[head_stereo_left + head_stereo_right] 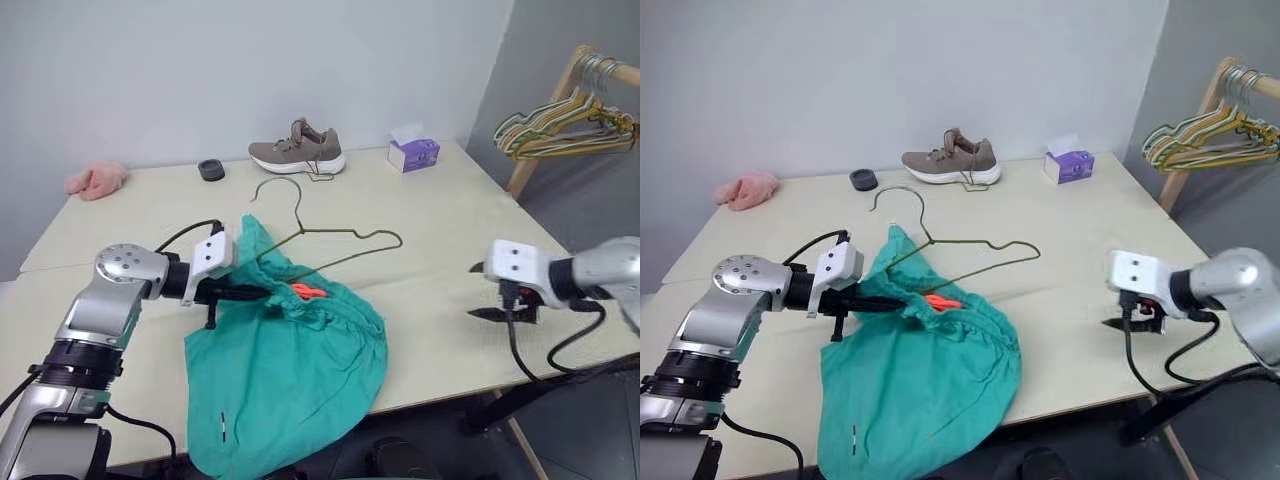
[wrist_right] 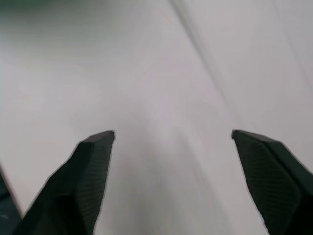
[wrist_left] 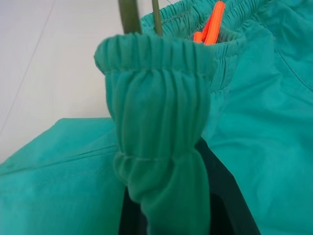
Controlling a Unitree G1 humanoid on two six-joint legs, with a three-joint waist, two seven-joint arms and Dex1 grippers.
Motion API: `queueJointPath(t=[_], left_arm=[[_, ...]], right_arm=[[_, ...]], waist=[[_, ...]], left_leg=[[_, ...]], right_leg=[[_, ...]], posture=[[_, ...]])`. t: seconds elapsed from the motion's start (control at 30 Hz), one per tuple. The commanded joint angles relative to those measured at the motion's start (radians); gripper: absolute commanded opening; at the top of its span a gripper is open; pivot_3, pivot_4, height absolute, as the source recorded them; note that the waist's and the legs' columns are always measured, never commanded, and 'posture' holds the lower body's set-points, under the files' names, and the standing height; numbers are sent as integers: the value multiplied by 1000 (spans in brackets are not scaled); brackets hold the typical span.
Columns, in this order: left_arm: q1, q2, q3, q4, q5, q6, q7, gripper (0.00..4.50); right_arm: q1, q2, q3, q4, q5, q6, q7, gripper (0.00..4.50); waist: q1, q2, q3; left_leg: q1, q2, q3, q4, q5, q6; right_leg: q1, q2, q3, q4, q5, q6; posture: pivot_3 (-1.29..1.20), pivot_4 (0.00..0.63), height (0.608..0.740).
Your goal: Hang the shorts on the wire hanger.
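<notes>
Teal shorts (image 1: 290, 375) lie bunched on the cream counter (image 1: 450, 230), their long axis running from the gathered waistband at about 12 o'clock down to the hem at 6 o'clock, where the cloth droops over the counter's near edge. An orange cord (image 1: 308, 291) shows at the waistband. Dark wire makes up the hanger (image 1: 330, 240), which is held tilted above the counter with its hook (image 1: 278, 190) pointing to 11 o'clock, toward the far wall, and its wide side running from 9 to 3 o'clock; its left corner is tucked into the waistband, while the right shoulder hangs bare above the counter.

At 9 o'clock of the waistband sits the left end effector (image 1: 245, 292), pointing toward 3 o'clock. It is closed tight on a pinched fold of the elastic band, which the left wrist view shows squeezed between the 2 black fingers (image 3: 227, 196).

Well apart at 3 o'clock, near the counter's right edge, the right end effector (image 2: 173, 134) stands wide open and holds nothing; only bare counter lies between its fingers.
</notes>
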Motion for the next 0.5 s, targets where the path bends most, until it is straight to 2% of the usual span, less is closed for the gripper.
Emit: queueJointPath(t=[0.03,0.23,0.5], left_arm=[[-32,0,39,-7,-22,8,25,3],[-67,-18,35,3,-22,11,41,3],[-80,-27,33,10,-21,7,46,3]], right_arm=[[59,98,-78,-169,178,183,-61,4500],[111,371,-70,-259,288,484,-325,4500],[58,643,-59,-236,405,686,-489,4500]], waist=[[-5,0,0],[-2,-1,-1],[-3,-1,-1]], left_leg=[[0,0,0,0,0,0],[1,1,0,3,0,0],[1,0,0,2,0,0]], right_leg=[[0,0,0,0,0,0],[1,1,1,1,0,1],[0,1,2,0,1,2]], posture=[[-261,0,740],[-259,0,740],[-254,0,740]])
